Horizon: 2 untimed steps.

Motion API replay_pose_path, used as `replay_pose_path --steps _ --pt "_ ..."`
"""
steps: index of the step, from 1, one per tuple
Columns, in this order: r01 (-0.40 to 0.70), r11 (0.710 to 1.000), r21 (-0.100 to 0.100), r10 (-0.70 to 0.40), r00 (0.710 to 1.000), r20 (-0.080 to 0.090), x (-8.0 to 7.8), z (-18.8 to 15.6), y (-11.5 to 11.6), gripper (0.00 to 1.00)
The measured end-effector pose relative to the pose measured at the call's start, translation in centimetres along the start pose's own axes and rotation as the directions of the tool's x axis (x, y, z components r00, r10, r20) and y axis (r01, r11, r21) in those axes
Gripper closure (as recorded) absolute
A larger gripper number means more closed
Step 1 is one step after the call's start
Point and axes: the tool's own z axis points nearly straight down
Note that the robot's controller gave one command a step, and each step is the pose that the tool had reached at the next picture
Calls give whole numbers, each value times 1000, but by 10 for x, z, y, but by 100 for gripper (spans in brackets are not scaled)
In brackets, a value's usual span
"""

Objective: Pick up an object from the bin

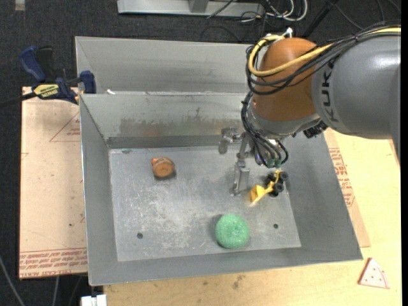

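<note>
My gripper [239, 187] hangs low over the right half of the bin floor, under the orange wrist cover. A small yellow and black thing [262, 190] lies just to its right, close against it; whether they touch I cannot tell. A green fuzzy ball [232, 231] sits on the floor below the gripper, near the bin's front wall. A small round orange-brown piece [163, 167] lies to the left, well apart from the gripper.
The arm and its cables come in from the upper right and hide the bin's right back corner. The sloping bin walls rise close behind the gripper and to its right.
</note>
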Motion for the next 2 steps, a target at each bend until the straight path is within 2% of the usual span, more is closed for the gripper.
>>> replay_pose_path --steps 1,2 --pt "-1 1000 0 1 1000 7 -1 -5 0 0" --pt "-61 998 -2 61 998 14 30 33 -33 0"
